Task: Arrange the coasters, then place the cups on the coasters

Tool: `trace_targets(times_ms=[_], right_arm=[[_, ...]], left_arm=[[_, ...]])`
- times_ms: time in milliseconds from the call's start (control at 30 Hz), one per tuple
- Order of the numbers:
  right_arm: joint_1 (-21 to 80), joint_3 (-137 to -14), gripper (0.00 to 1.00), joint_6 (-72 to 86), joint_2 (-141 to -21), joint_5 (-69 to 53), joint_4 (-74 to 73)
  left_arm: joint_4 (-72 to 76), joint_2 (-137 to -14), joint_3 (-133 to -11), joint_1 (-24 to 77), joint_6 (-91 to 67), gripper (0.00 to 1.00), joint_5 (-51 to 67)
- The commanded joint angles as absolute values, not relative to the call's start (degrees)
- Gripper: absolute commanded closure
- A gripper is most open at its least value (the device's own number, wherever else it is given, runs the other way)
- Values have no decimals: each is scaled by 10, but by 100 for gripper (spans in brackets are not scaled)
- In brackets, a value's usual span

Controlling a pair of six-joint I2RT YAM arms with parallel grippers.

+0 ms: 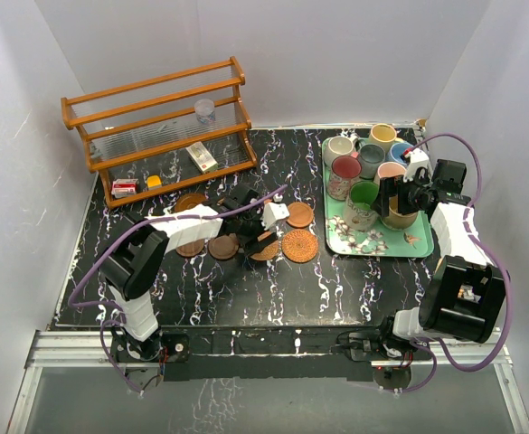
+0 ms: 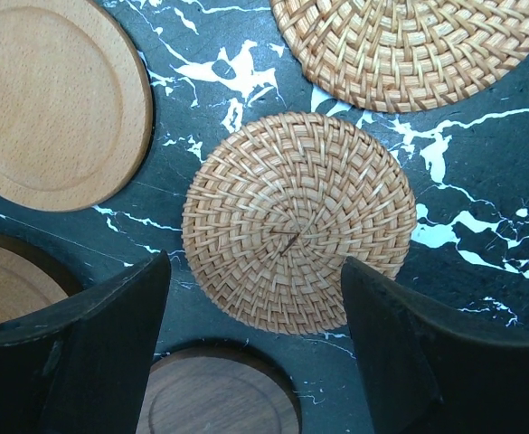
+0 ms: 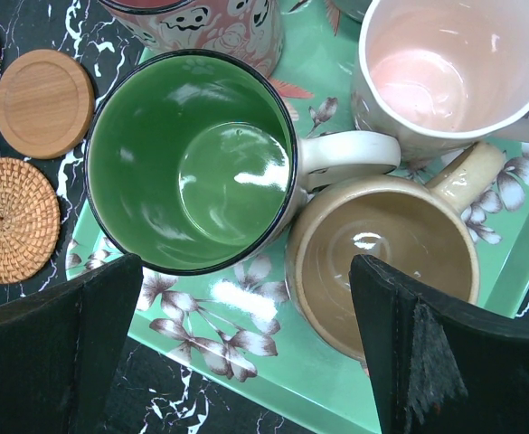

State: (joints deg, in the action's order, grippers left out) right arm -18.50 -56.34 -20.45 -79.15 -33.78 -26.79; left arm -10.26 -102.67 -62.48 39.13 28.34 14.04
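Left claw [image 2: 255, 264] above round, tan woven coaster [image 2: 298, 212].

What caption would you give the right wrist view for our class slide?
Open right gripper hovers over the green mug and tan mug on the floral tray.

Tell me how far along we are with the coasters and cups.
Early. Done: most coasters are set out in two rows. In hand: left jaws open over a wicker coaster; right jaws open above the green mug and tan mug. Left: every mug is on the tray.
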Motion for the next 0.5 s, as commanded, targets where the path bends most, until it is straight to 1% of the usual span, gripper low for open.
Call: trace_targets(times_ms=[0, 333, 467], right_arm=[[-188, -572, 2, -202, -787, -339, -251], [-186, -614, 2, -193, -786, -326, -268], [-182, -655, 2, -205, -793, -298, -296]], left_arm=[[-128, -1002, -652, 394, 277, 25, 145], [-148, -994, -730, 394, 249, 22, 190], [-158, -979, -748, 394, 238, 17, 205]])
